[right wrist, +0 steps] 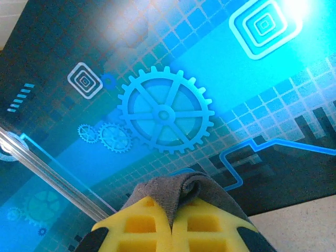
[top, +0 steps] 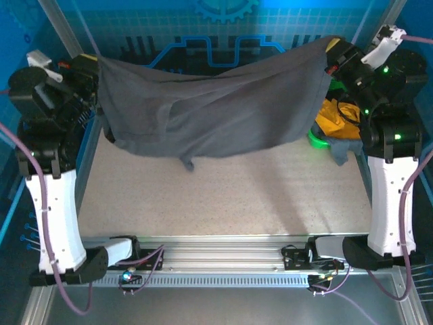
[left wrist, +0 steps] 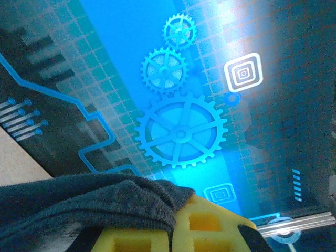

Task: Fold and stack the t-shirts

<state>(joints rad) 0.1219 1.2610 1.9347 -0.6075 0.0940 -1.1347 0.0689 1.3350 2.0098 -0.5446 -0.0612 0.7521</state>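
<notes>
Currently holding dark charcoal t-shirt [top: 216, 108] aloft, stretched between left gripper [top: 93, 66] and right gripper [top: 333, 54], both pinched tight on bunched cloth edges. Sags mid-span, clear of speckled table [top: 223, 203].

To do well: lower both ends level, keep tension equal, lay flat before any fold.

Soft limp knit, creased. Waffled yellow finger pads [right wrist: 152, 210]. Orange-yellow t-shirt [top: 336, 115] crumpled at green basket [top: 316, 141].
</notes>
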